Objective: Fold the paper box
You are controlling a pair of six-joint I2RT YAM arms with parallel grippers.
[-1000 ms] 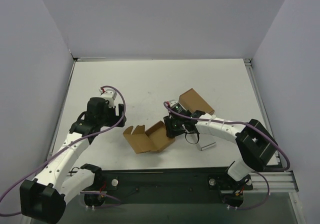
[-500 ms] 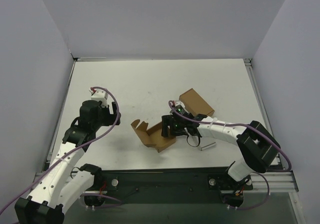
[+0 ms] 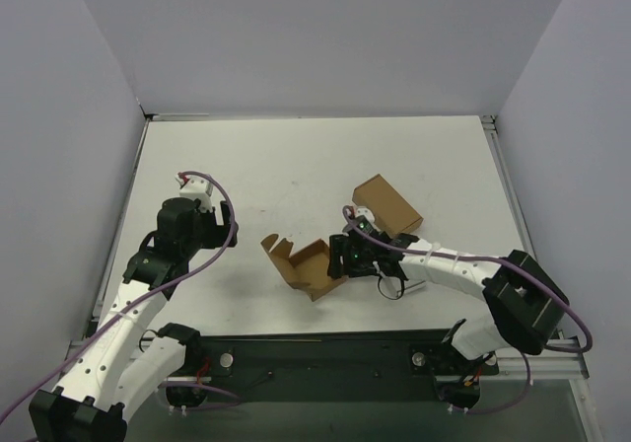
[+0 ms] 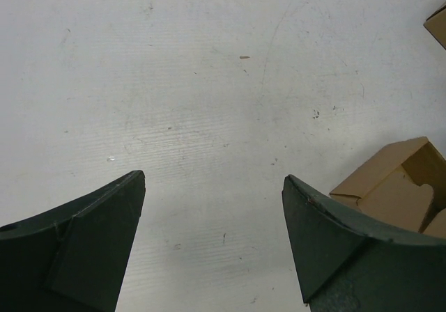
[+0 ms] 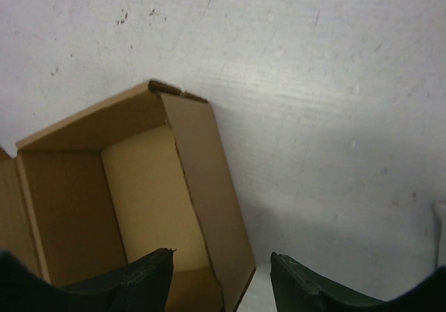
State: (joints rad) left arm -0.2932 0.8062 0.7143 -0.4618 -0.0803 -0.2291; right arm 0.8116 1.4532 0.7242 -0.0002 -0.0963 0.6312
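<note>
**Q:** Where does the paper box [image 3: 308, 264] lie?

**A:** On the table [image 3: 296, 156], toward the near edge, part-formed with its top open. My left wrist view cuts it off at the right border.

**Q:** And the 2 grippers?

**A:** Right gripper [image 5: 221, 260]: fingers apart, 1 inside the box, 1 outside, a side wall between them. I cannot tell whether either touches it. Left gripper [image 4: 212, 180]: spread wide over bare table, well apart from the box. The oblong carton [image 3: 387, 203] lies beyond, its near edge partly hidden.
</note>
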